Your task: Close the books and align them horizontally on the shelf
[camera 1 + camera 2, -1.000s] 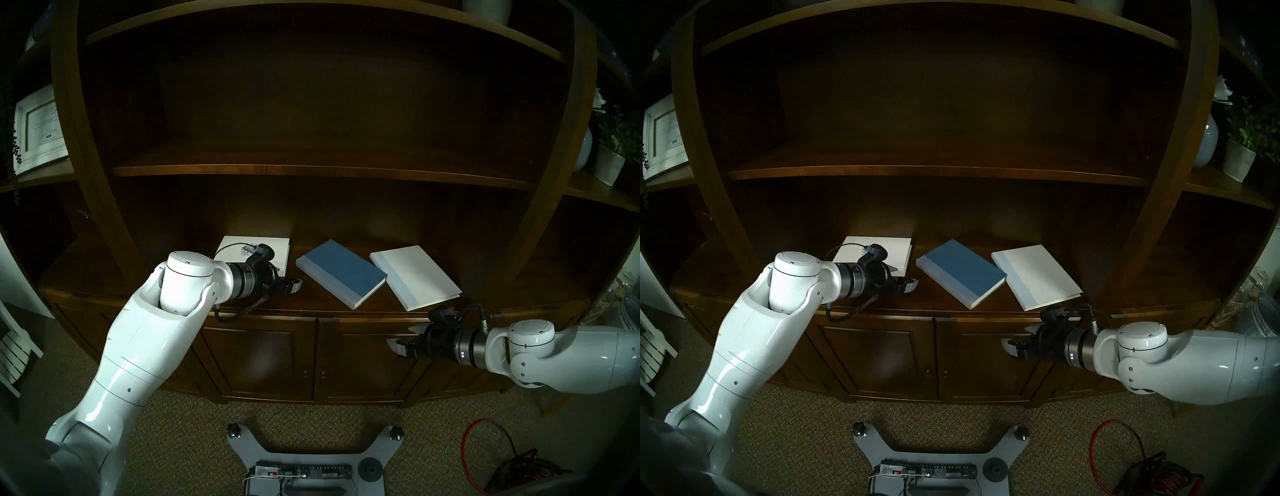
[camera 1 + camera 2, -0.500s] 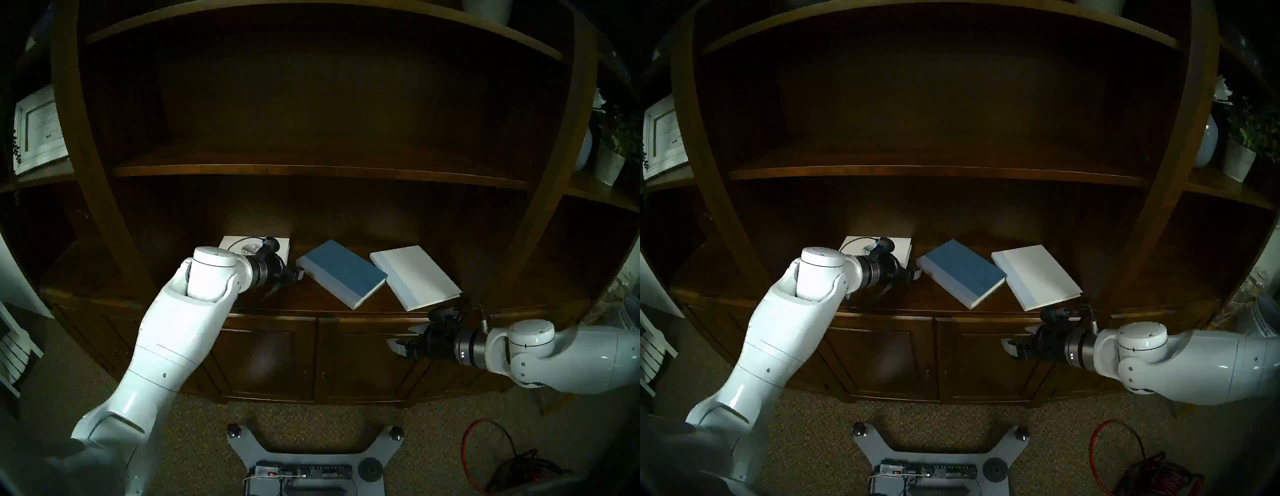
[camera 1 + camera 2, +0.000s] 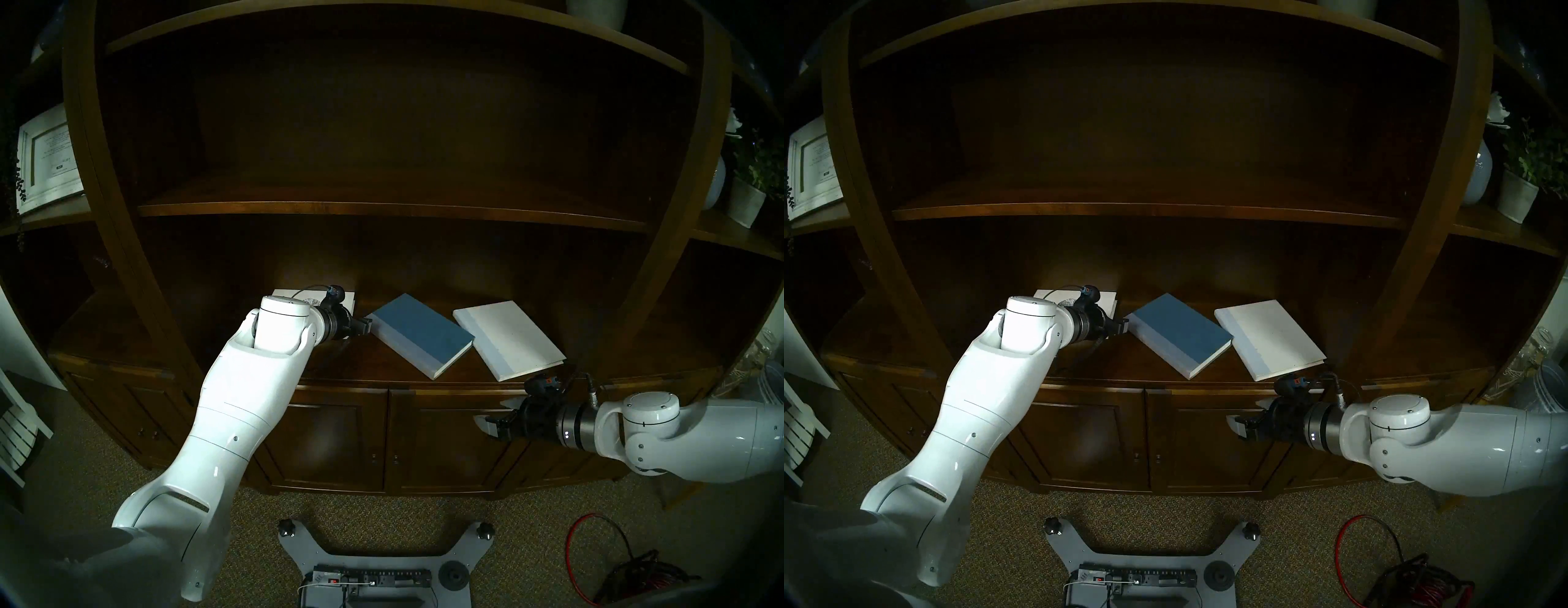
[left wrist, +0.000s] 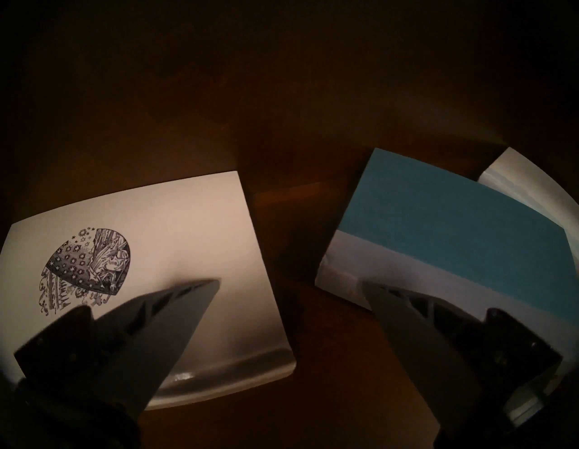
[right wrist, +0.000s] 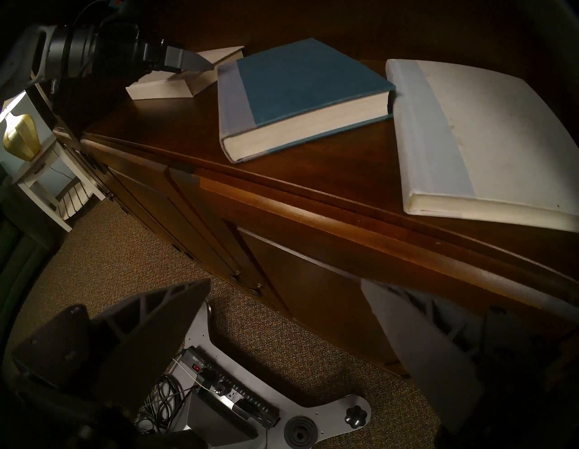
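Left pincer [image 4: 291,285] gapes empty between emblem book [image 4: 175,238] and, seemingly touching, blue book [image 4: 454,225].

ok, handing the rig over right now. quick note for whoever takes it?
Left gripper: open, empty, over the shelf at the gap between the emblem book and the blue book.
Right gripper: open, empty, in front of the cabinet doors below the shelf edge.
Books: all three lie flat on the shelf; the white book is rightmost.
Done: all three closed; emblem book looks square to the shelf.
Left: blue and white books sit skewed, corners close or touching; straighten both into line.
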Controlling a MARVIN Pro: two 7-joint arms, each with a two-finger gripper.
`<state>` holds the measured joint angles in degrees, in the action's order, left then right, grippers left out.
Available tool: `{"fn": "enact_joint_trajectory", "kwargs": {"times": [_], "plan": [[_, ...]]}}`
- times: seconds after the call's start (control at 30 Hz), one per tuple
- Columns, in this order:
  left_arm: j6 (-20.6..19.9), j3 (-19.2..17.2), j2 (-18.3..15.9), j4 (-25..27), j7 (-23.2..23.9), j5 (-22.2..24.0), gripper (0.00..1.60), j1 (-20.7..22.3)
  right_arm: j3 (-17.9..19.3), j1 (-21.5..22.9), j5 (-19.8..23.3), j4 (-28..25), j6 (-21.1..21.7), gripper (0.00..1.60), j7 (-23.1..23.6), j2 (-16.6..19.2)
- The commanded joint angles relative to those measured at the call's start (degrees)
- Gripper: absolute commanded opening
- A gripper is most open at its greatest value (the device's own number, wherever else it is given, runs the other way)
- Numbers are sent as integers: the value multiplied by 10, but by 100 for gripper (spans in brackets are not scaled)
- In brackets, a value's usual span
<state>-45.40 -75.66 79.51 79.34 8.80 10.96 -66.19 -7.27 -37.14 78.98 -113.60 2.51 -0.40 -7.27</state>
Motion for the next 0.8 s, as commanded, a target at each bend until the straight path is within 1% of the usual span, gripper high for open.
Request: {"fn": "enact_joint_trajectory", "kwargs": {"times": [0.0, 0.07, 0.2, 0.4, 0.57, 0.77], "plan": [[20, -15, 13, -24, -2, -10, 160, 63, 11, 12, 0, -1, -3, 160, 0, 0], [26, -17, 10, -47, 1, -11, 160, 77, 11, 12, 0, -1, -3, 160, 0, 0], [31, -17, 2, -76, 8, -12, 160, 93, 11, 12, 0, -1, -3, 160, 0, 0], [39, -18, -13, -106, 26, -15, 160, 100, 12, 12, 0, -1, -3, 160, 0, 0], [45, -18, -30, -118, 44, -17, 160, 92, 12, 12, 1, -1, -3, 160, 0, 0], [49, -21, -55, -105, 62, -20, 160, 69, 12, 12, 1, -1, -3, 160, 0, 0]]}}
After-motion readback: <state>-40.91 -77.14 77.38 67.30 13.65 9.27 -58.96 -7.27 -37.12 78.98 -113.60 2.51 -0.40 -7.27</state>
